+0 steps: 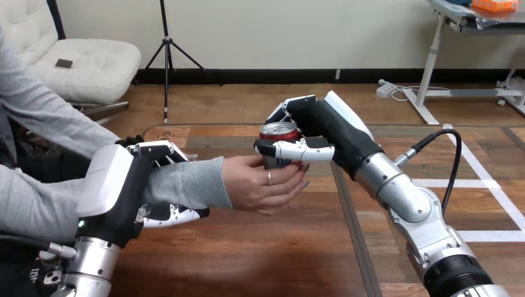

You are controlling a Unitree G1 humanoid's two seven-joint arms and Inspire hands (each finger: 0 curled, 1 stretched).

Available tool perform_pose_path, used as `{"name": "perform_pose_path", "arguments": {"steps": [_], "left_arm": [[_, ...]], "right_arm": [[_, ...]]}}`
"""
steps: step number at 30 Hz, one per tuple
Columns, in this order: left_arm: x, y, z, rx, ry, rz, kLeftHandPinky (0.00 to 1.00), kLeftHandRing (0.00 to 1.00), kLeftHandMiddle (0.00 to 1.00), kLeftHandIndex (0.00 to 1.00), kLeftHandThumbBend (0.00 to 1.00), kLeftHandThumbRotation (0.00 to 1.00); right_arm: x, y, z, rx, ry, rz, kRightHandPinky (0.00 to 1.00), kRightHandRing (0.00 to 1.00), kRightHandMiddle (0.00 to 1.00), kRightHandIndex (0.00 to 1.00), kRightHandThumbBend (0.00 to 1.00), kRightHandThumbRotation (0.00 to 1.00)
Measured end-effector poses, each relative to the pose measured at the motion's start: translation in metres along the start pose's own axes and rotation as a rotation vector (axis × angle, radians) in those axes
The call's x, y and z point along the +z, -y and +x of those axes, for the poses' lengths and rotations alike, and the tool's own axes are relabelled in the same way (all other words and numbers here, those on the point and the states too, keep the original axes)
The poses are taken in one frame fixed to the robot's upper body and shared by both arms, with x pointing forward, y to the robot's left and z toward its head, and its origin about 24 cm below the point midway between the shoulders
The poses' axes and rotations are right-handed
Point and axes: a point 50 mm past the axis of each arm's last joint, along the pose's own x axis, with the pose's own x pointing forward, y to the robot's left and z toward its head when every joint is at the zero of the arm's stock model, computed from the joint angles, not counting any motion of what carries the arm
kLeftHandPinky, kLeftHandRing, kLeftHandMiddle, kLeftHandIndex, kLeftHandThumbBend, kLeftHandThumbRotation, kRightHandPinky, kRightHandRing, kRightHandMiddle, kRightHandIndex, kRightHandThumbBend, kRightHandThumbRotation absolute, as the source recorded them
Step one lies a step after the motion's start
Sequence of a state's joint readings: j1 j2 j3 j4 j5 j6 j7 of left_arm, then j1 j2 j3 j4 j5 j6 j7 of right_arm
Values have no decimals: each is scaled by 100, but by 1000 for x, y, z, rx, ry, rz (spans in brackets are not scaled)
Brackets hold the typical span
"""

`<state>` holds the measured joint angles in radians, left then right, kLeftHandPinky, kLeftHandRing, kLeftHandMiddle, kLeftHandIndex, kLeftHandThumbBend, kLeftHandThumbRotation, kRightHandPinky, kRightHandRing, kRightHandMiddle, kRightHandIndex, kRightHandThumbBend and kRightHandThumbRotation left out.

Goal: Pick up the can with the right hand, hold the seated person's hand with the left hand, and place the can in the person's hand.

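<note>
A can (278,132) with a silver top and red and blue sides stands upright above the middle of the table. My right hand (312,127) is shut on it from the right, thumb across its front. The person's hand (263,183) reaches in from the left, palm inward, and cups the can's base with its fingers curled on it. My left hand (139,182) is shut on the person's forearm over the grey sleeve (186,182), fingers above and below it.
The wooden table (260,247) spreads under both arms, with a dark seam (350,216) running front to back right of the middle. The person's other grey-sleeved arm (31,204) lies at the left edge.
</note>
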<state>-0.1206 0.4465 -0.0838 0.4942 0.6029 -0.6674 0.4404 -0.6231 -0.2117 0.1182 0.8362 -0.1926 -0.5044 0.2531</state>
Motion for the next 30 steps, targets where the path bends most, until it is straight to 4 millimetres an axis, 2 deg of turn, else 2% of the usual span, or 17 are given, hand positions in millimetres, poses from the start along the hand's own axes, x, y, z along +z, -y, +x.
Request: {"name": "perform_pose_path", "arguments": {"steps": [15, 30], "left_arm": [[-1, 0, 0, -12, -12, 3, 21, 25, 33, 40, 84, 0], [-1, 1, 0, -14, -13, 3, 23, 27, 34, 39, 85, 0]], "right_arm": [[2, -4, 2, 15, 8, 7, 37, 41, 44, 48, 82, 74], [3, -3, 2, 16, 16, 4, 37, 43, 47, 51, 97, 89]]}}
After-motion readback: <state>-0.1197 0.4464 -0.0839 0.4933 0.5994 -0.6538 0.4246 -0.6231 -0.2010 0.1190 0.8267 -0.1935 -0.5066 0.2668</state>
